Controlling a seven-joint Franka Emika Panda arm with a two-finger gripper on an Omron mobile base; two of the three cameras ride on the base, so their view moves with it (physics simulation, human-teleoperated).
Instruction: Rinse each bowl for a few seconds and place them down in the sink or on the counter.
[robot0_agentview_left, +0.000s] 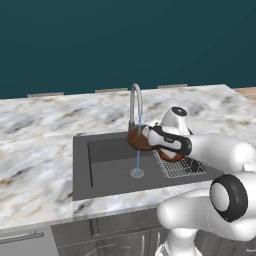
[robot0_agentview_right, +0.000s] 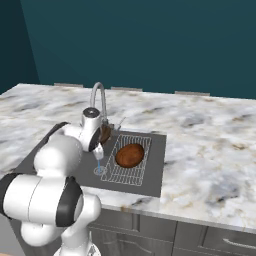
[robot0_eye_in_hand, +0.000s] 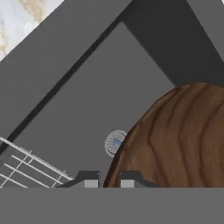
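Observation:
My gripper is shut on the rim of a reddish-brown bowl, which it holds tilted over the sink below the faucet spout. A thin blue water stream falls past the bowl to the drain. In the hand view the held bowl sits at the right, its edge between my fingertips, with the drain beyond it. A second bowl lies upside down on the wire rack. The arm partly hides this second bowl in the left base view.
The marble counter surrounds the sink on all sides and extends wide to the right. The wire rack takes up the sink's right half. The left half of the basin floor is bare. Grey cabinets run below.

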